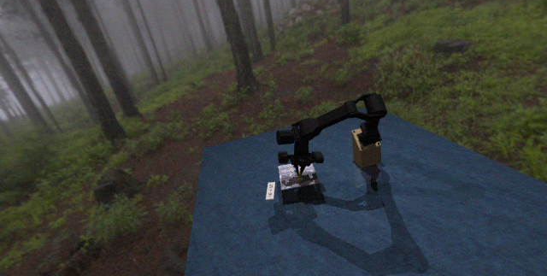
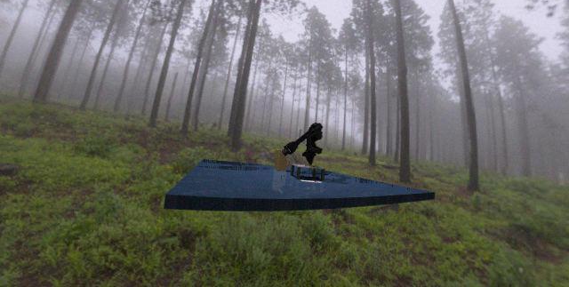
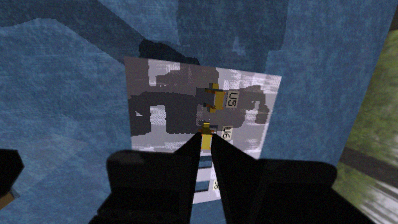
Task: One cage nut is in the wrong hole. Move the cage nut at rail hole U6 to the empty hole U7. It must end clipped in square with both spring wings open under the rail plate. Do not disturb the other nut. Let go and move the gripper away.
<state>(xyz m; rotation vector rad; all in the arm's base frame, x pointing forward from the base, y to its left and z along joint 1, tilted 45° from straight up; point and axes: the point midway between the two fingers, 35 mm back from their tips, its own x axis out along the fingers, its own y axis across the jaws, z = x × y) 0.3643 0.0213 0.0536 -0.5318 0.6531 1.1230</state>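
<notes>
A black arm (image 1: 333,115) (image 2: 301,139) is reaching over a blue surface (image 1: 239,161) (image 2: 222,187) (image 3: 65,95), its claw (image 1: 300,173) (image 2: 311,163) (image 3: 205,136) pointing down and pinching the yellow nut (image 3: 206,142) just beside the U6 label (image 3: 226,133) on the pale plate (image 1: 284,175) (image 3: 245,132). Whether the nut is sitting in its hole is impossible to tell. The other nut (image 3: 218,99) is resting beside the U5 label (image 3: 233,99), apart from the claw. A tan block (image 1: 367,156) (image 2: 280,161) is standing under the arm's base end.
</notes>
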